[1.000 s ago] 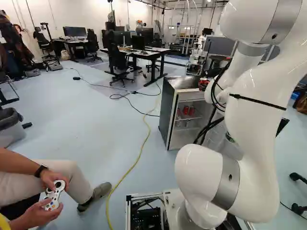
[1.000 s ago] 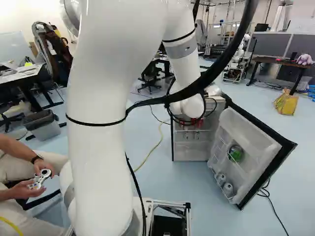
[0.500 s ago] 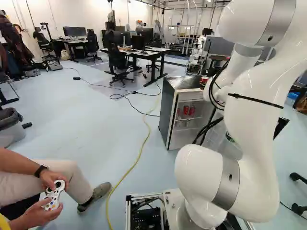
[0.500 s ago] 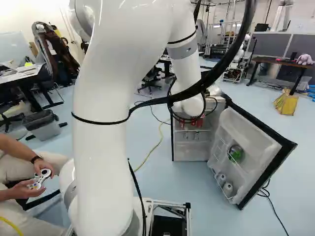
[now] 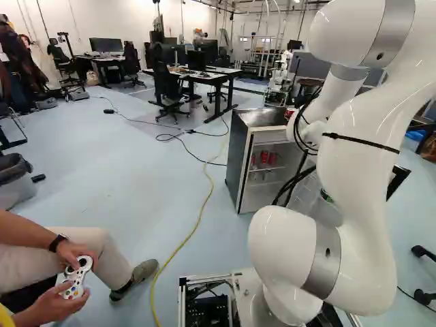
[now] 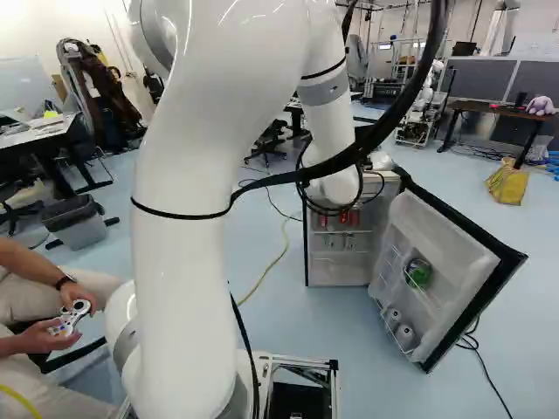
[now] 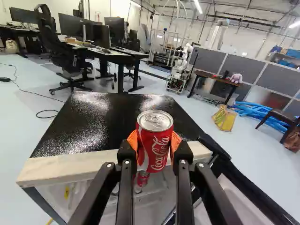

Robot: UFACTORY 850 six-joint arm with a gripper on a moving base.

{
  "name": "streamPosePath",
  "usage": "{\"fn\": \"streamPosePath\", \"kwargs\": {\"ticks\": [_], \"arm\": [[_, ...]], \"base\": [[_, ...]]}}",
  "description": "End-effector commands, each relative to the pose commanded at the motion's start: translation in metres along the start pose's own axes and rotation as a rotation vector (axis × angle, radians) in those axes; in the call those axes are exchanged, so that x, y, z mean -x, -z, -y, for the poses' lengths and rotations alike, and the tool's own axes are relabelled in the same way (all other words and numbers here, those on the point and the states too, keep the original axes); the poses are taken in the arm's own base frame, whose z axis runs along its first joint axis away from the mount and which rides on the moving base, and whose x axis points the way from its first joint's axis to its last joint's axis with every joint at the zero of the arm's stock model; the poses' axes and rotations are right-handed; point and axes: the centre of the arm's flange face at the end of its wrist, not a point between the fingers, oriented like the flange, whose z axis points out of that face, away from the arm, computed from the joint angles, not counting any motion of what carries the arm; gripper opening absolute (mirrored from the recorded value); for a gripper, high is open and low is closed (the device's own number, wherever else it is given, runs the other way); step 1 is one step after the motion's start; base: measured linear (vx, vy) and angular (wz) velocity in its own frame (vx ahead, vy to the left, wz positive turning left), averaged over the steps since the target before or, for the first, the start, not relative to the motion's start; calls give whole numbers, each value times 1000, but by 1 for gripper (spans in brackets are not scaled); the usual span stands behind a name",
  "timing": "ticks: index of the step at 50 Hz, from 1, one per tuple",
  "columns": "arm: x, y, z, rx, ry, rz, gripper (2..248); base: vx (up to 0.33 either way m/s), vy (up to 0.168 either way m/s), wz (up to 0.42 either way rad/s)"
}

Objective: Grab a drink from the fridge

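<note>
End effector [image 7: 154, 142] clasps a red can [image 7: 156, 153] lid up, long axis roughly upright.

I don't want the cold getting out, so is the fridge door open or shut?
Open: the door stands swung out from the fridge, its inner side in view, and red cans show inside the fridge.

And it's a bright red can [image 7: 149, 147] with white script and silver lid [image 7: 155, 120], orange pads [image 7: 132, 139] on black fingers [image 7: 125, 159]! Glossy black fridge top [image 7: 89, 126], cream front edge [image 7: 65, 165], white arm [image 5: 357, 177] with grey bands [image 5: 322, 262], yellow bag [image 6: 507, 183] upper right in the right base view, pale blue floor [image 5: 136, 177].
</note>
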Motion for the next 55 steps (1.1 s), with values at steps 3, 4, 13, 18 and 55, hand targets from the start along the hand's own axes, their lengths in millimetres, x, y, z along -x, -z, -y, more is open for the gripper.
{"fn": "streamPosePath", "kwargs": {"ticks": [3,4,13,18,55], "arm": [[0,-1,1,2,-3,-1,88],[-1,-1,1,3,-4,-1,88],[-2,-4,5,9,-13,-3,88],[-2,-5,6,12,-17,-5,88],[-6,-22,21,8,-32,-4,88]], "base": [[0,0,0],[0,0,0],[0,0,0],[0,0,0],[0,0,0]]}}
